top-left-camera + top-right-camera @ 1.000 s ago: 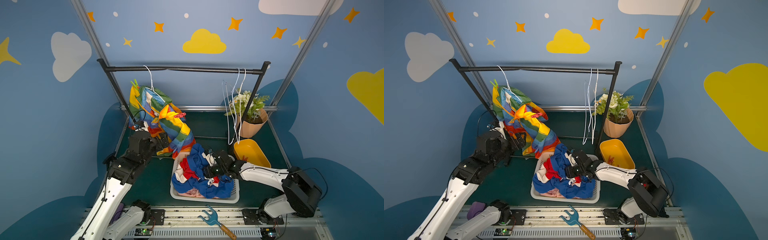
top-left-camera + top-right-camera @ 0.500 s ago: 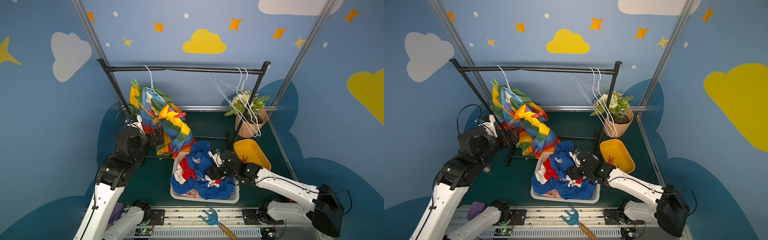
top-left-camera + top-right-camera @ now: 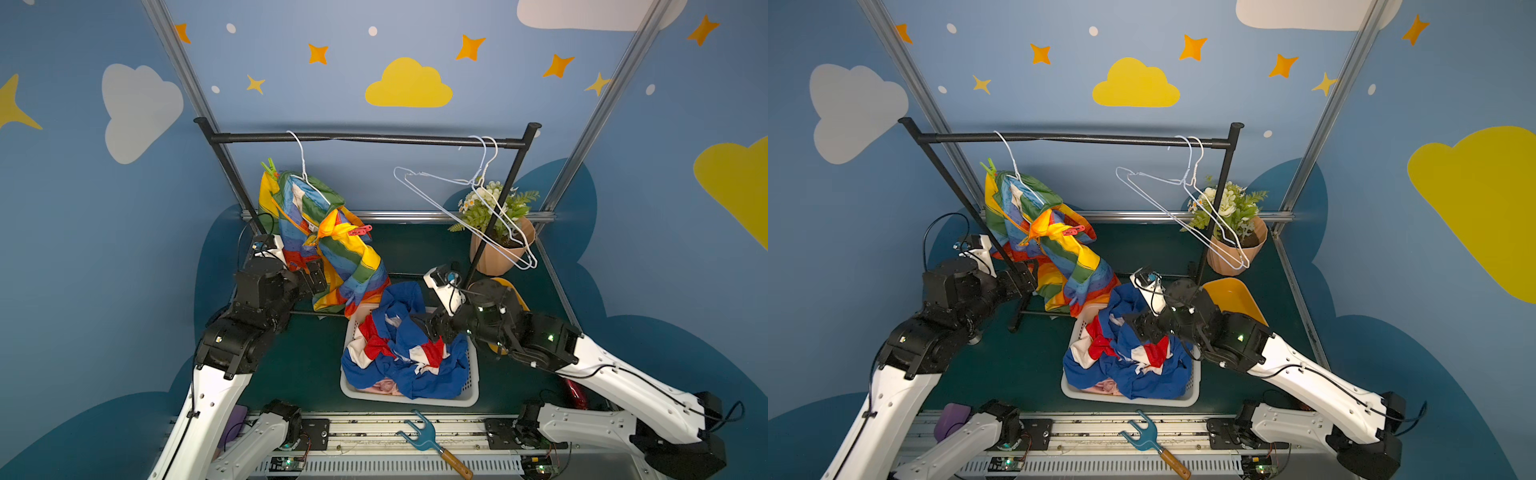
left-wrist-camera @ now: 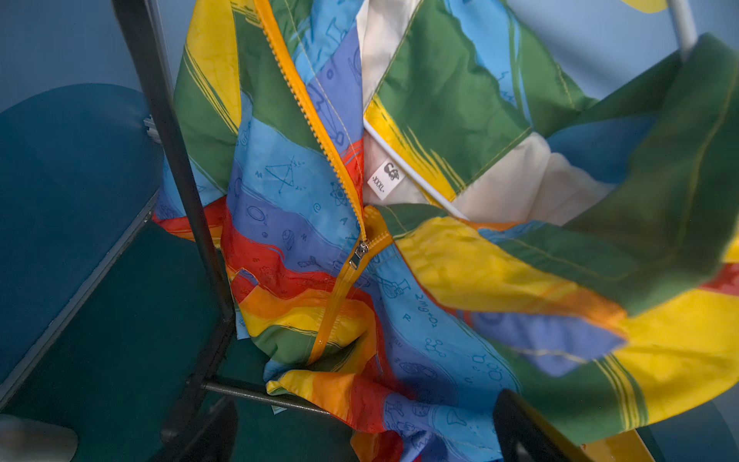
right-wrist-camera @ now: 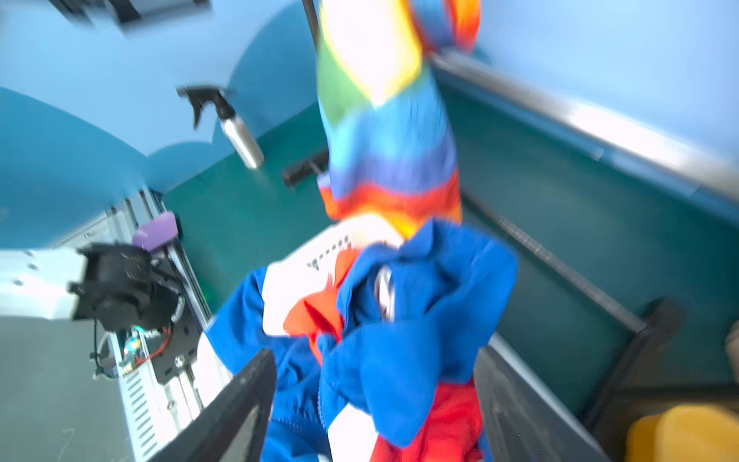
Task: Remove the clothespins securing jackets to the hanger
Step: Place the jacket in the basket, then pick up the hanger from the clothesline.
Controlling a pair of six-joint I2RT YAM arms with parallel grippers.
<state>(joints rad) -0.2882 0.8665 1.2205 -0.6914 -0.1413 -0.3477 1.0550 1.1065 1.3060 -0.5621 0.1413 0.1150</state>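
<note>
Left tool (image 3: 318,277): released, jaws wide and empty, just beside the lower folds of the rainbow jacket (image 3: 332,249).
Right tool (image 3: 432,330): jaws spread above the blue jacket (image 3: 415,365) heaped in the basket (image 3: 471,374). Cloth lies below the fingers, and it does not look pinched.
Clothespins: the green clothespin (image 3: 270,167) sits at the jacket's top shoulder and the red clothespin (image 3: 360,230) on the lower fold. Both are well above either tool.
Snag risk: a rising right tool may drag loose blue cloth out of the basket.
Hanger risk: a sideways tug on a pin could slip the hanger (image 3: 301,166) off the rail (image 3: 365,138).
Collision risk: the rack post (image 4: 176,160) stands close to the left tool.
Grip risk: bunched fabric may be pinched instead of the pin.
</note>
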